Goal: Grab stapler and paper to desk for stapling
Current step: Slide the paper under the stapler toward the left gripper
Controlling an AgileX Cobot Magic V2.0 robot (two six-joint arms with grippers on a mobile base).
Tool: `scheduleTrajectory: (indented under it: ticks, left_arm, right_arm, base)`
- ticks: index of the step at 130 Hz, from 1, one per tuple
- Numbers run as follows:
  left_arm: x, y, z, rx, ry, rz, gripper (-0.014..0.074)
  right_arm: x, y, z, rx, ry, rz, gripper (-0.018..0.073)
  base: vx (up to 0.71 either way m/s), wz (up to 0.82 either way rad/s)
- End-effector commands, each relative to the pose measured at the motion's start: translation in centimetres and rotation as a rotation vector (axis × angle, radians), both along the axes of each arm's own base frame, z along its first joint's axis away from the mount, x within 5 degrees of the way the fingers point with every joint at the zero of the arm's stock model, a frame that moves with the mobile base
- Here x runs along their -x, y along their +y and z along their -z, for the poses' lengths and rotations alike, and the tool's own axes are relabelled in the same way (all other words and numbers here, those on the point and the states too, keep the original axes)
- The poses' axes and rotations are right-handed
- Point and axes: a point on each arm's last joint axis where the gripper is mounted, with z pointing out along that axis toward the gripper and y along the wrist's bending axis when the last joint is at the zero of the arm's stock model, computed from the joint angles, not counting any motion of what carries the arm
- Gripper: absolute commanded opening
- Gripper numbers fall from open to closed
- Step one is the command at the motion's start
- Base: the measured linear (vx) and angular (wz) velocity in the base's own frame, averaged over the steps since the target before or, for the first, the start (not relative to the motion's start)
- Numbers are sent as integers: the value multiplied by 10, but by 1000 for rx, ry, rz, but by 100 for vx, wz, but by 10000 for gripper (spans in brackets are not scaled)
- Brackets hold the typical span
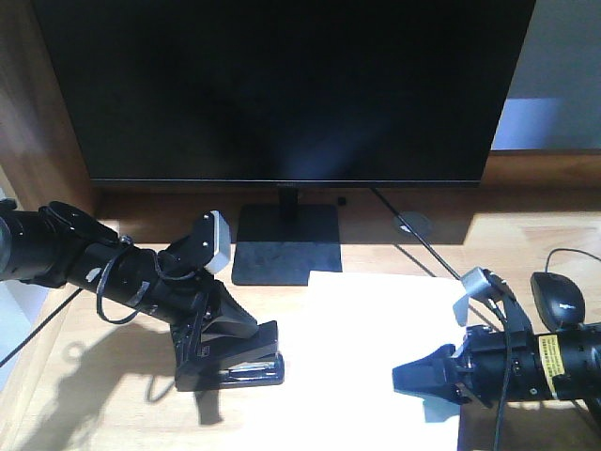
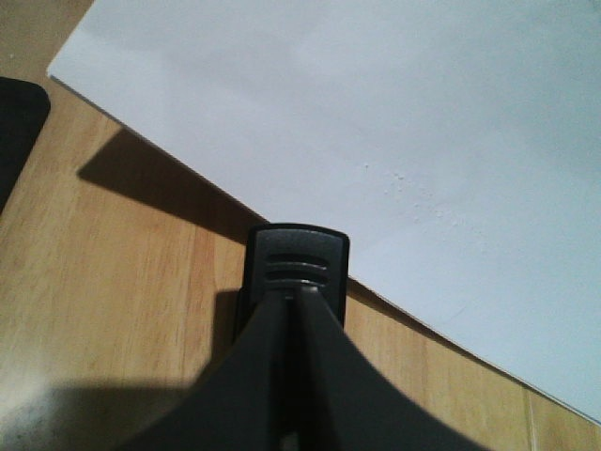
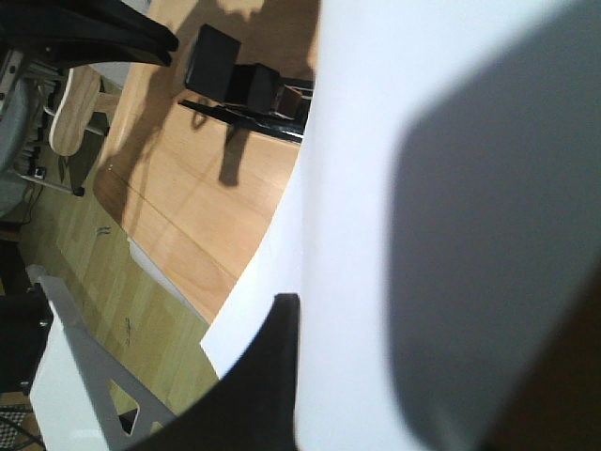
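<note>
sitting on desk (image 1: 94, 381): stapler (image 1: 235, 368), black, flat on the pale wood, left of centre, nose toward paper's left edge.
paper (image 1: 366, 329): white sheet, mid-desk, in front of the monitor. in r wrist view a near corner pokes past the desk edge and the sheet curves up there.
l gripper (image 2: 299, 303): down on stapler from above. fingers (image 2: 254, 376) drawn together, tips on its ribbed top end. can't tell if they pinch any part of it.
r gripper (image 1: 406, 379): low at paper's r side, pointing left, tips over the sheet. one dark finger (image 3: 268, 385) shows against paper's edge in wrist view. clamped or loose: can't tell.
stapler vs paper: l wrist view has stapler head right at the sheet's edge, rest of it over bare wood.
monitor (image 1: 282, 85): big, dark, at the back.
stand (image 1: 285, 244): btwn the two arms, paper's far corner just beside its base.
mouse (image 1: 557, 296): black, far r, beside r arm, off the paper.
</note>
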Motion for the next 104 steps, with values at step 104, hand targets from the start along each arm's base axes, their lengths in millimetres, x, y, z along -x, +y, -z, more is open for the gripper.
scheduleTrajectory:
  ticks: [104]
  left_arm:
    - [1, -4, -22, 66, -22, -8, -8]
  right_arm:
    - [-39, 40, 14, -90, 32, 46, -3]
  base:
    - [0, 0]
